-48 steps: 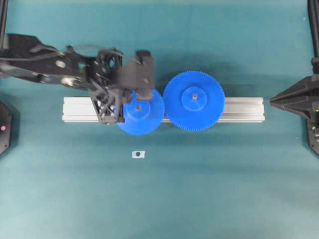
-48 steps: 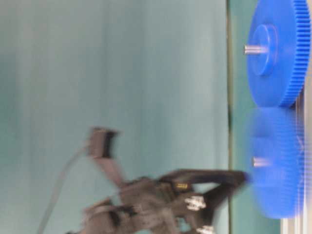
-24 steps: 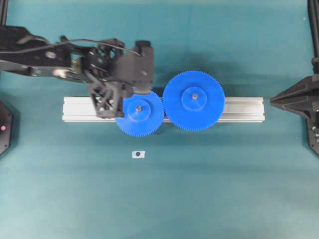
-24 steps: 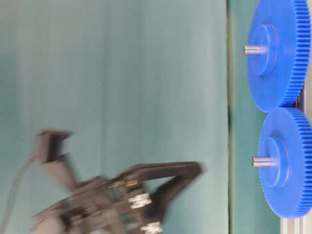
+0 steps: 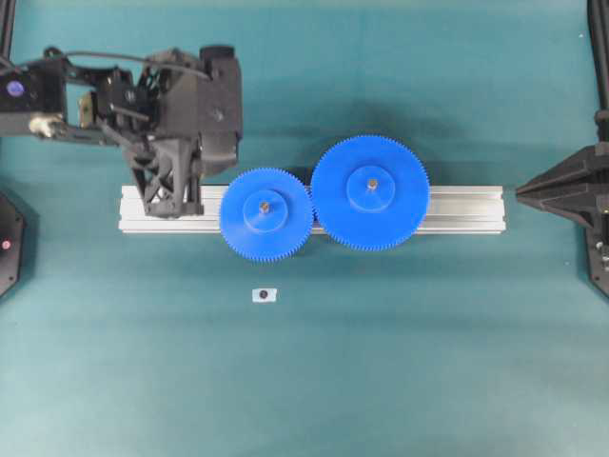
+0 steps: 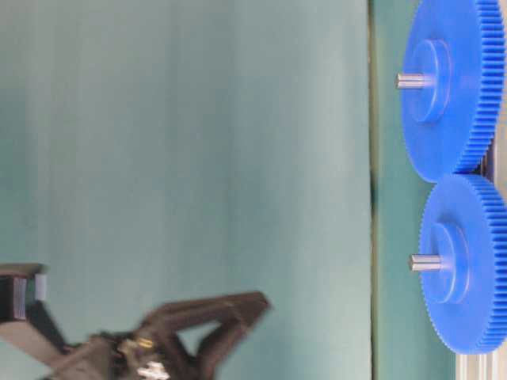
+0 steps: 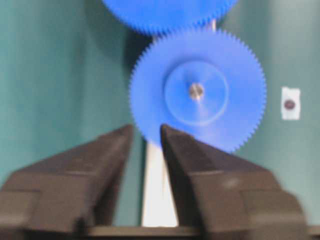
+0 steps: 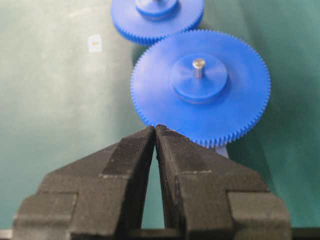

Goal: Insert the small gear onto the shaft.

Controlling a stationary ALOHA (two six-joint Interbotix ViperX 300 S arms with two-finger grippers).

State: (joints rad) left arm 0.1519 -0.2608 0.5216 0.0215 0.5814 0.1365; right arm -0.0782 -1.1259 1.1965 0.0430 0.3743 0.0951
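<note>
The small gear point(image 5: 266, 213) sits flat on the aluminium rail point(image 5: 466, 209), its teeth meshed with the larger gear point(image 5: 370, 192). The tip of the shaft point(image 5: 264, 204) sticks up through its hub; the shaft's base is hidden under the gear. The gear on its pin also shows in the table-level view point(image 6: 467, 265) and the left wrist view point(image 7: 197, 90). My left gripper point(image 5: 173, 205) is open by a narrow gap and empty, left of the gear, over the rail's left end. My right gripper point(image 5: 521, 193) is shut and empty at the right.
A tiny white tag with a dark dot point(image 5: 264, 295) lies on the green mat in front of the small gear. The larger gear has its own centre pin point(image 8: 199, 63). Dark arm bases stand at the left and right edges.
My left gripper has let go of the small gear and pulled back up and to the left. The gear has dropped onto the shaft and stays there. The right arm has not moved.
</note>
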